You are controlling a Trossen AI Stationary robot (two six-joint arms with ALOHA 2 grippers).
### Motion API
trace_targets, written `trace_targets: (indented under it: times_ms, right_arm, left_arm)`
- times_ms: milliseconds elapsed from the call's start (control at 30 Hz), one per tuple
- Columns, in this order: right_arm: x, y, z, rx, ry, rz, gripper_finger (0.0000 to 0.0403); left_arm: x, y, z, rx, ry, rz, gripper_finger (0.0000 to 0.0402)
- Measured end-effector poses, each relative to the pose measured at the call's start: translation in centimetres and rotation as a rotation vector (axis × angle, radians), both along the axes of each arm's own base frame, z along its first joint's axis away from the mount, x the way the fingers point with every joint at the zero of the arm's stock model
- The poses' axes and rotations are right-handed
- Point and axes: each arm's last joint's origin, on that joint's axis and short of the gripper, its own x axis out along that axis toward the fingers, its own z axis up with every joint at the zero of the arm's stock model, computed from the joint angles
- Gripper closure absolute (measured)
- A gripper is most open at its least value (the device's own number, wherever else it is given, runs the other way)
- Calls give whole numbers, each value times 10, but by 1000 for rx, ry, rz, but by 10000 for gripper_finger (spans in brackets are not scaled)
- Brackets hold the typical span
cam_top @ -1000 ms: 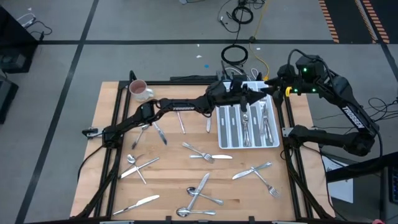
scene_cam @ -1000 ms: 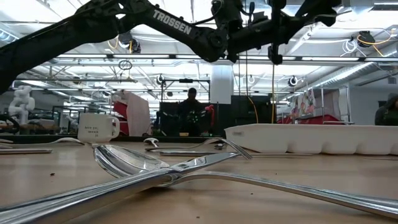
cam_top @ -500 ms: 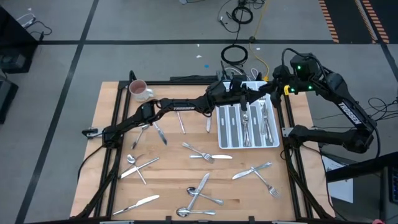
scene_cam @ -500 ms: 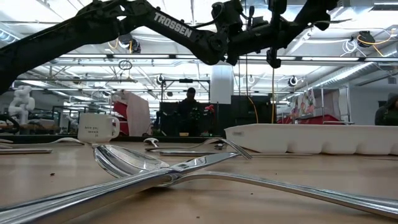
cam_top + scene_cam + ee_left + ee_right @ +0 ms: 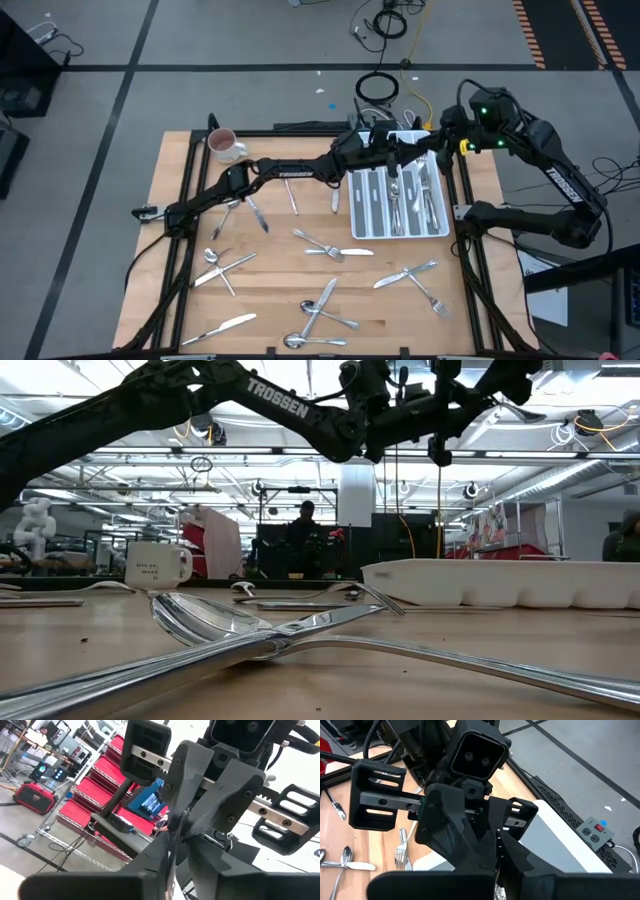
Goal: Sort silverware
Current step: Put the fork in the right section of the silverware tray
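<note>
High view | tray (image 5: 358, 205): silverware (image 5: 398, 199) in slots | mug (image 5: 224, 145) apart

The right claw (image 5: 428, 150) has shut over the tray's (image 5: 360, 228) far right corner, next to the left claw (image 5: 408, 155).

On my left arm (image 5: 290, 405) the white brand lettering "TROSSEN" reads clearly in the low view. The same lettering shows on that arm from above and on my right arm (image 5: 562, 182), too small there to read with confidence. The mug (image 5: 157, 566) carries dark print I cannot make out.
</note>
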Motion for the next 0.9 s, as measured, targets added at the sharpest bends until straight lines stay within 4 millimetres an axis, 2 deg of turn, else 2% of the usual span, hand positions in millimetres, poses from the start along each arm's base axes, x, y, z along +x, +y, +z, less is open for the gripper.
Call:
trace_targets:
  times_ms: [267, 500, 733, 900]
  right_arm:
    - [0, 0, 0, -4, 7, 7, 402]
    - [-1, 0, -2, 1, 18, 7, 402]
    - [-1, 1, -3, 3, 29, 0, 402]
    - [-1, 1, -3, 3, 29, 5, 402]
  left_arm:
    - [0, -1, 1, 16, 3, -41, 254]
    - [0, 0, 0, -17, 66, -100, 207]
    - [-3, 14, -3, -4, 106, -170, 199]
    - [-9, 29, -4, -22, 143, -298, 199]
